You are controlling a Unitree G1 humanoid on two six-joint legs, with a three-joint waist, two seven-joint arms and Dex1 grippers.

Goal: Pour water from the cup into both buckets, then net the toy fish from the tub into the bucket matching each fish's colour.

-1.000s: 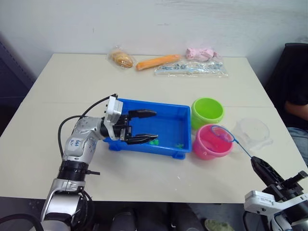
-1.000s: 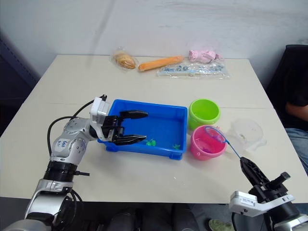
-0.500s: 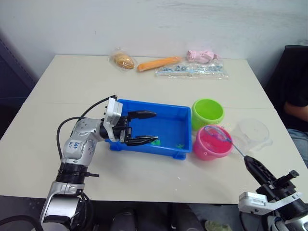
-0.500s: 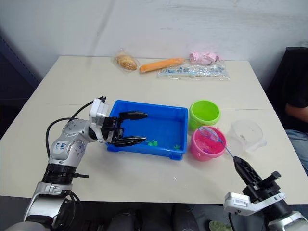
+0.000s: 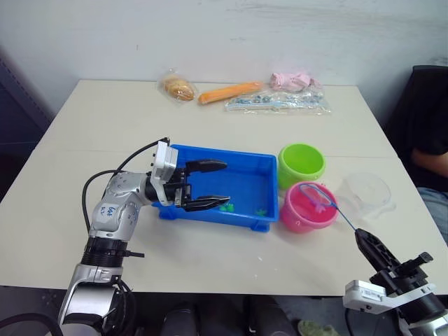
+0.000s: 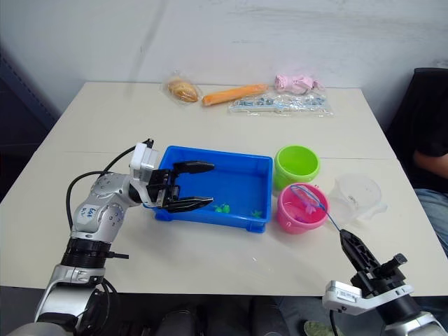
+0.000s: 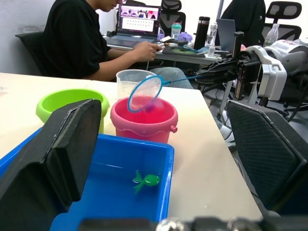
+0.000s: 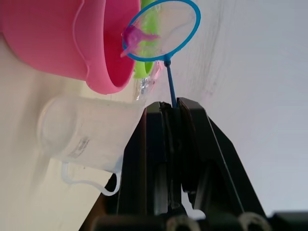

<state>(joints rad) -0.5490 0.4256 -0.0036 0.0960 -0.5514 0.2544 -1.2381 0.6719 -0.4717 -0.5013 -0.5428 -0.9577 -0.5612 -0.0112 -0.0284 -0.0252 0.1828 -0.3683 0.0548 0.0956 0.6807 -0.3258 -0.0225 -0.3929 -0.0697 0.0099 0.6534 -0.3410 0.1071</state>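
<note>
While the net hangs over the pink bucket, stage of the task: sorting underway, one pink fish about to be dropped.

Right gripper (image 6: 348, 241): nearest the front table edge, fingers pressed together on the thin handle of the net.
Net (image 5: 316, 197): blue ring held above the mouth of the pink bucket, handle slanting back to the right gripper.
Pink fish (image 8: 134, 35): caught in the mesh, above the bucket opening, not yet tipped out.
Left gripper (image 5: 210, 185): fingers spread wide, holding nothing, reaching over the near left part of the tub.
Tub (image 5: 260, 162): blue tray mid-table, just left of the two buckets.
Green fish (image 7: 147, 180): lying on the tub floor toward its near right corner; a second green one (image 6: 222, 207) close to the left gripper's lower finger.
Pink bucket (image 5: 295, 217): just right of the tub's near corner, touching or almost touching the green bucket behind it.
Cup (image 5: 369, 189): clear jug standing upright just right of the pink bucket, looking empty.
Green bucket (image 5: 302, 162): behind the pink one, beside the tub's far right corner.
Done, by judgement: pouring likely finished, given the cup set aside.
Left, by judgement: release the pink fish, then net the green fish into the green bucket.
Water level in buckets: too hard to tell.
</note>
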